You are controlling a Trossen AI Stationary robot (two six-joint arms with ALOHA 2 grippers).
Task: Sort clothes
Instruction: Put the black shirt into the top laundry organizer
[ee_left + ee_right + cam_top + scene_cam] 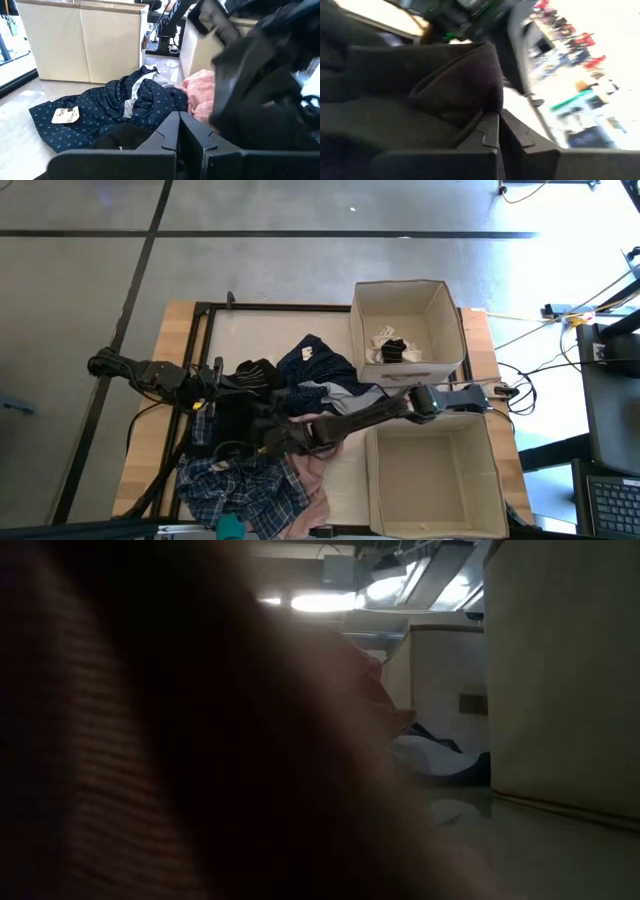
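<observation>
Black fabric (245,415) lay near the tabletop's (180,315) left edge, beside the navy garment (315,365) in the heap. Both hands met over it. The right hand (275,442), its arm stretched low across from the right side, was closed on a black fold. The left hand (222,380) looked closed too, on what I cannot tell. The step seemed to be picking the black piece; next it needed lifting free toward a box (405,330).

Both arms reach inward, left claw (238,391) and right claw (283,438) each with fingers pressed together.
</observation>
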